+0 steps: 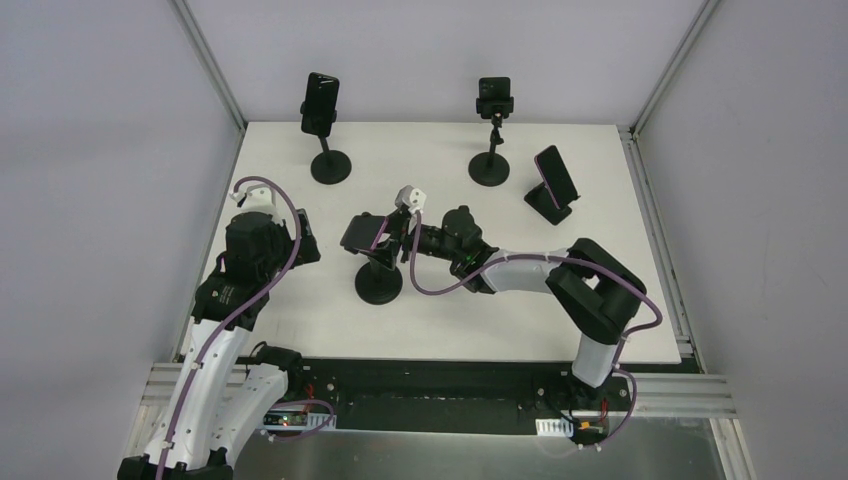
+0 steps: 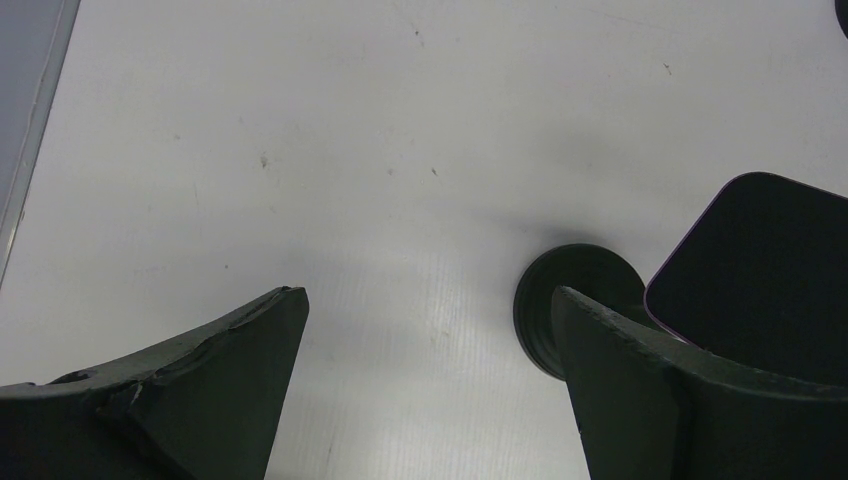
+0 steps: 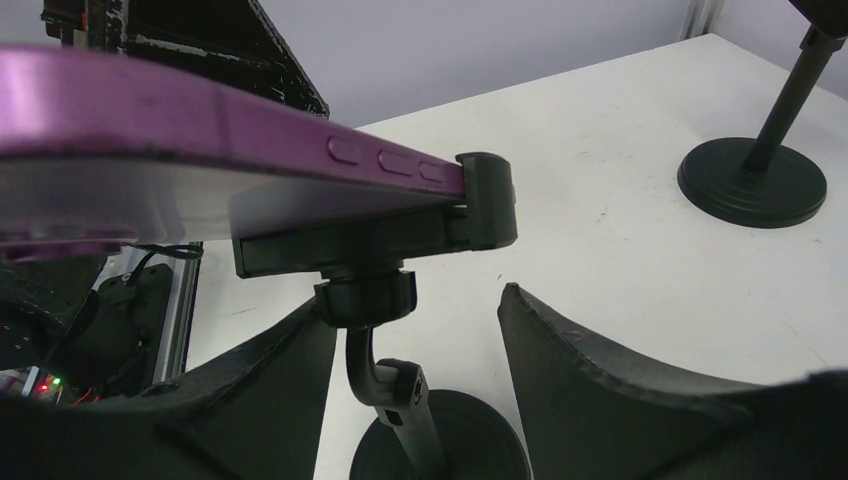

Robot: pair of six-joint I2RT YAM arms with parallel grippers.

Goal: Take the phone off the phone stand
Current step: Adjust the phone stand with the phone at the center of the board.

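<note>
While the phone stand (image 3: 375, 295) clamps it, the phone (image 3: 200, 125) is cut off leftward.

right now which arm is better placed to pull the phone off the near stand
Right. The right gripper is open under the purple phone, at the stand neck. The left gripper, also open, is off to the side.

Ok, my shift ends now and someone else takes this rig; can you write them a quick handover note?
Left gripper: open, empty, over the table beside the phone.
Right gripper: open, empty, under the phone, apparently straddling the neck of the stand.
Phone: tilted near flat, still clamped in the stand.
Done: approach only.
Left: grip the phone, pull it out of the clamp, set it down.
</note>
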